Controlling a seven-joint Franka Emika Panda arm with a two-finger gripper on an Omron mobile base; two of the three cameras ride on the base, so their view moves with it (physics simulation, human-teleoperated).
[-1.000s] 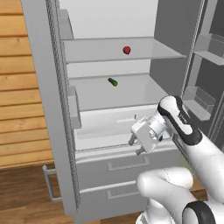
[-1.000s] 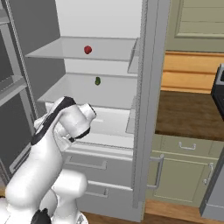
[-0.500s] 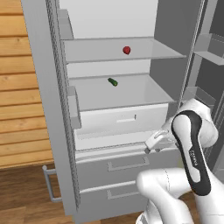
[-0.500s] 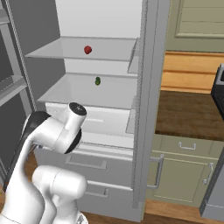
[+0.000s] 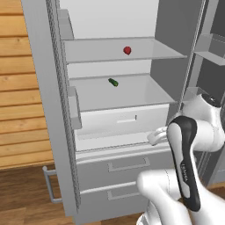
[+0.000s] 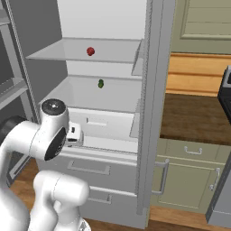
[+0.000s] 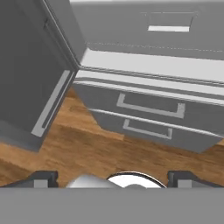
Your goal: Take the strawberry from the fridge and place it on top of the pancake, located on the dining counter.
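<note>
In the left base view, the fridge (image 5: 52,110) stands open; the strawberry (image 5: 127,50) sits upper centre on the top shelf, a green item (image 5: 113,82) on the shelf below, bare shelf around both. In the right base view, the strawberry (image 6: 90,51) lies upper left. In the hand view, the gripper (image 7: 112,178) at the bottom has its tips spread wide and empty, above two drawers (image 7: 148,116) and wood floor (image 7: 78,153).

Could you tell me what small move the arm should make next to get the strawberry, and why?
Probably raise the hand and turn it toward the upper shelf. The strawberry lies untouched there in the open fridge, above the small green item, while the open, empty gripper sits low and looks at the bottom drawers and floor.
</note>
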